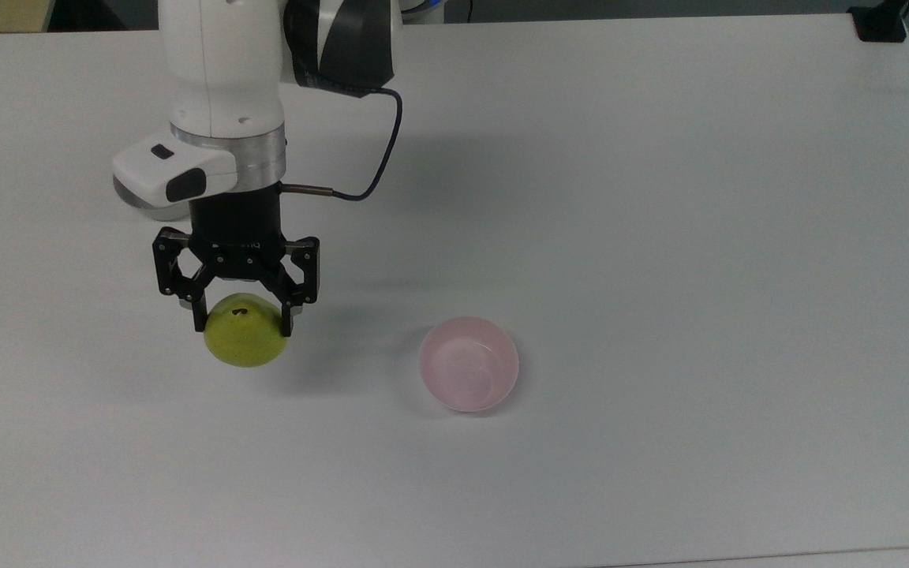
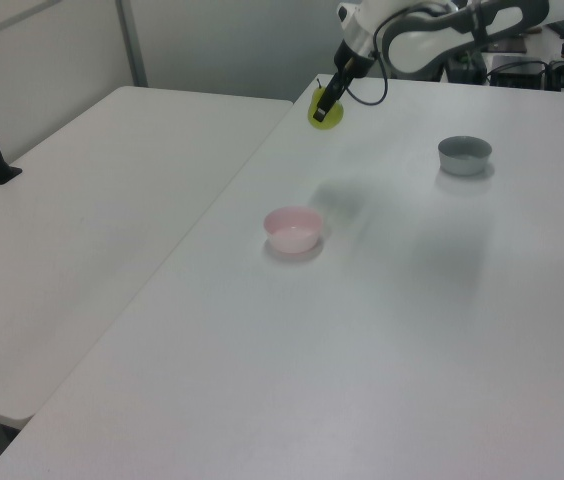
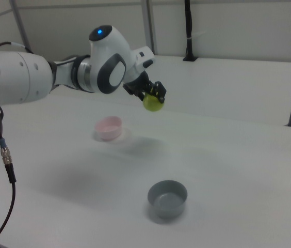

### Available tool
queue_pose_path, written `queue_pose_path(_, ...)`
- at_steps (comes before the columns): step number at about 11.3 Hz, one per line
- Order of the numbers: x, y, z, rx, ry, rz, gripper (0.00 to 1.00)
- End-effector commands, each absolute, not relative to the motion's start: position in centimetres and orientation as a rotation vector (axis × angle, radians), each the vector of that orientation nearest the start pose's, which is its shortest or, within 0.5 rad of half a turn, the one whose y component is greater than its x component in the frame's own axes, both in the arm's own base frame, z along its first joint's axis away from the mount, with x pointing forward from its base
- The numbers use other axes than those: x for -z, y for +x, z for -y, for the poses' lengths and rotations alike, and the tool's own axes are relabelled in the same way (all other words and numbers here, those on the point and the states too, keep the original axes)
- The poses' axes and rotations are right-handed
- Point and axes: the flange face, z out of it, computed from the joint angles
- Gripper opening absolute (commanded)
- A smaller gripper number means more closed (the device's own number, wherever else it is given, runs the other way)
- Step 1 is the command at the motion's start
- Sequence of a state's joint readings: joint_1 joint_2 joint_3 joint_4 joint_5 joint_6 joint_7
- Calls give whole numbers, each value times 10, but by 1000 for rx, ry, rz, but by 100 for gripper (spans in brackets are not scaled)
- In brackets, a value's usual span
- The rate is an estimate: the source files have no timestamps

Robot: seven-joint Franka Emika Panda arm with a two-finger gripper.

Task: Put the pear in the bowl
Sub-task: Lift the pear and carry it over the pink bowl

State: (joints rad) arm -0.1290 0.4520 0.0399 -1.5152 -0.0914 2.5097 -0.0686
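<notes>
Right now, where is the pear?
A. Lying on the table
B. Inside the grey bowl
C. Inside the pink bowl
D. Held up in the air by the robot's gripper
D: the gripper is shut on the pear, which hangs well above the table in the right view, away from the empty pink bowl.
</notes>
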Motion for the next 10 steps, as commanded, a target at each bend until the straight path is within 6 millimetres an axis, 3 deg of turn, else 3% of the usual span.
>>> queue_pose_path(1,-468,721,49,812,-3110,60,57)
queue_pose_path(3,-457,718,18,774,-3098,101,57)
queue_pose_path(5,-460,714,-9,734,-3076,83,57)
queue_pose_path(10,-438,702,-105,668,-3070,159,57)
